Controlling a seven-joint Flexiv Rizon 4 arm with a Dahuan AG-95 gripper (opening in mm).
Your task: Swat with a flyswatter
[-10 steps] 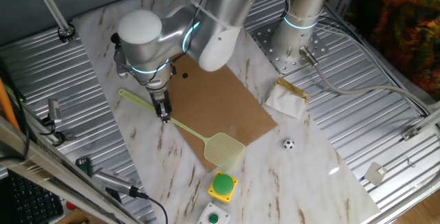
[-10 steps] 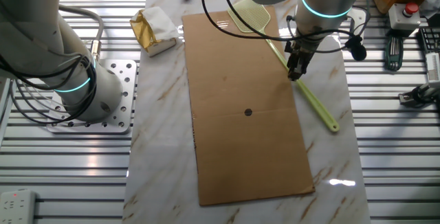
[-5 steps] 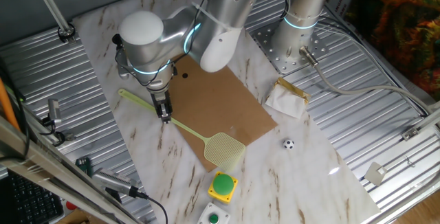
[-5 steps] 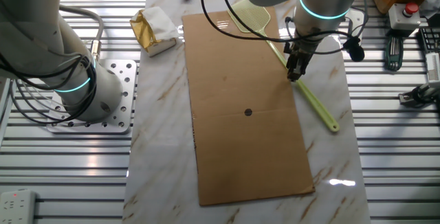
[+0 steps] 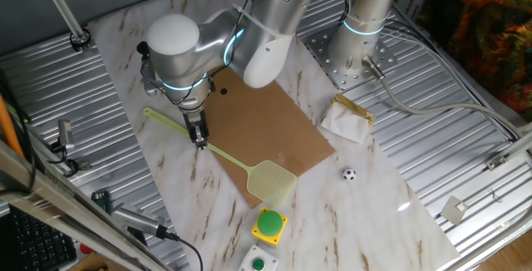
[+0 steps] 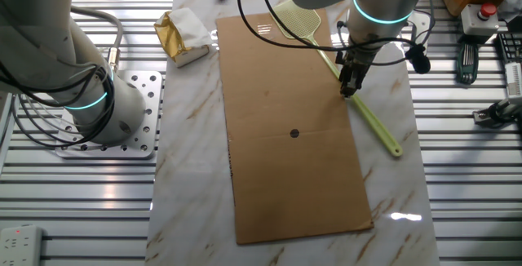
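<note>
The pale yellow-green flyswatter (image 5: 272, 179) lies along the edge of the brown board (image 5: 270, 117), with its mesh head near the green button and its thin handle running up-left. In the other fixed view the flyswatter (image 6: 377, 125) lies along the right edge of the board (image 6: 285, 144), with its head at the top. My gripper (image 5: 199, 141) points straight down onto the middle of the handle, and its fingers are closed narrowly around it. The other fixed view also shows the gripper (image 6: 348, 91). The swatter looks low, at or just above the surface.
A round green button on a yellow base (image 5: 270, 224) stands just beyond the swatter head. A small soccer ball (image 5: 349, 174) and a gold-and-white packet (image 5: 347, 120) lie to the right of the board. The arm's base plate (image 6: 134, 115) is bolted beside the marble table top.
The arm's upper joints have shifted slightly to the right. The gripper and the flyswatter have barely moved.
</note>
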